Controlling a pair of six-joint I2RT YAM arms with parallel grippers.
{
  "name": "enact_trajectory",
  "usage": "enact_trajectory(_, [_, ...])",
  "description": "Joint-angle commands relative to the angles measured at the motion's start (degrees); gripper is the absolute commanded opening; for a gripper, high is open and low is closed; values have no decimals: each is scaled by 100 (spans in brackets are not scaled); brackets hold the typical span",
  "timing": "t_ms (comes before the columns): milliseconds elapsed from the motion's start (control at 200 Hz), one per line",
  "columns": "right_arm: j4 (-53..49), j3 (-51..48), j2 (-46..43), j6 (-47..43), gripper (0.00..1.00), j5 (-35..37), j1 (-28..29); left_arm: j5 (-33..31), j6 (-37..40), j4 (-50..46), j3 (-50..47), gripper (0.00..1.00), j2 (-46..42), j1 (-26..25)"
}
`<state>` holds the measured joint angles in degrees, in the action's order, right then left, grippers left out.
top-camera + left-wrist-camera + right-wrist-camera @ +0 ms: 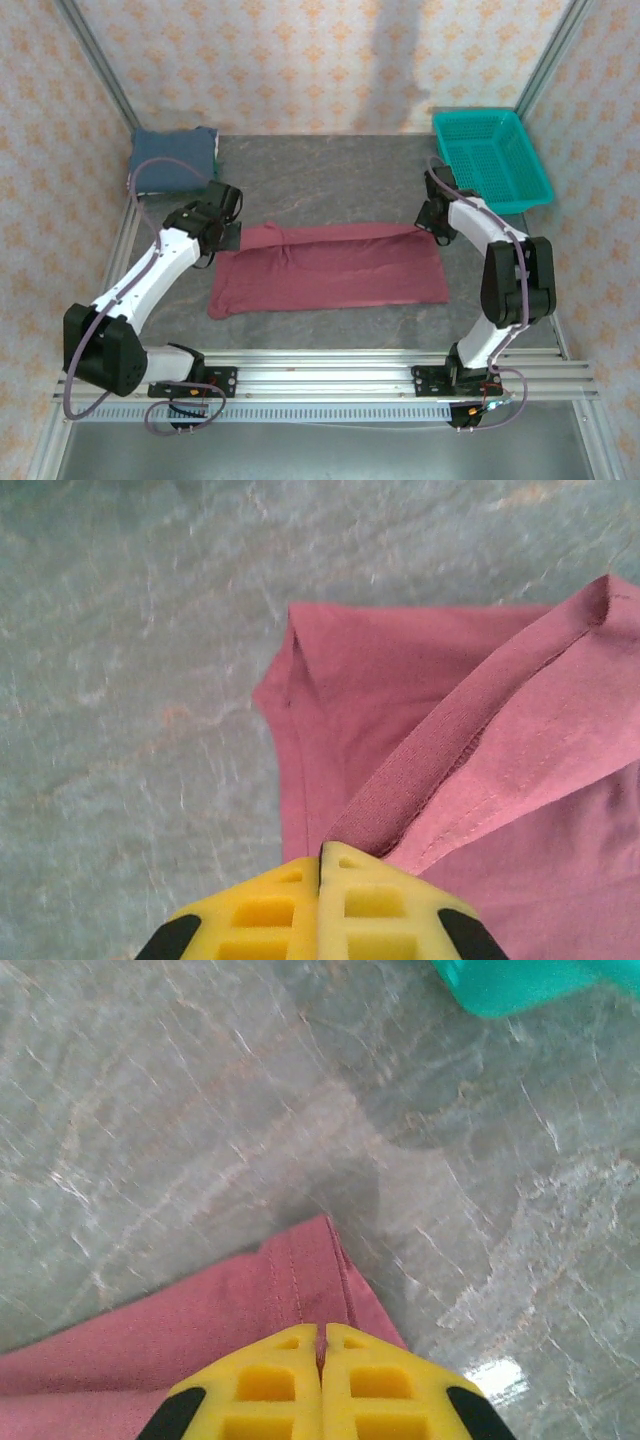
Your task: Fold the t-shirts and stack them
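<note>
We are partway through folding the maroon t-shirt (330, 272), which lies as a long strip in the middle of the table (330, 170). The blue t-shirt (175, 160) sits folded in the far left corner. Our left gripper (320, 855) and right gripper (322, 1332) are squeezed tight, each pinching a far corner of the maroon one. Next, we think, both should carry that edge together.

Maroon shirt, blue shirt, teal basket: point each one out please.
maroon shirt (330, 275), top view, middle of the flat cloth.
blue shirt (172, 163), top view, middle of the folded bundle.
teal basket (492, 160), top view, bare mesh floor.
</note>
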<state>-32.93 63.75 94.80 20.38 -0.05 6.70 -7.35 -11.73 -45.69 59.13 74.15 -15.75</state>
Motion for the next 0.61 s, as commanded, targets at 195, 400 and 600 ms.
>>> enact_trajectory(195, [-55, -801, -737, 218, 0, 80, -2, -702, -650, -389, -549, 0, -516, -36])
enact_trajectory(400, [-104, -1060, -902, 254, 0, 159, -2, -779, -680, -345, -727, 0, -399, -47])
enact_trajectory(600, [-109, -1300, -929, 356, 0, 138, -2, -852, -849, -440, -726, 0, -116, -156])
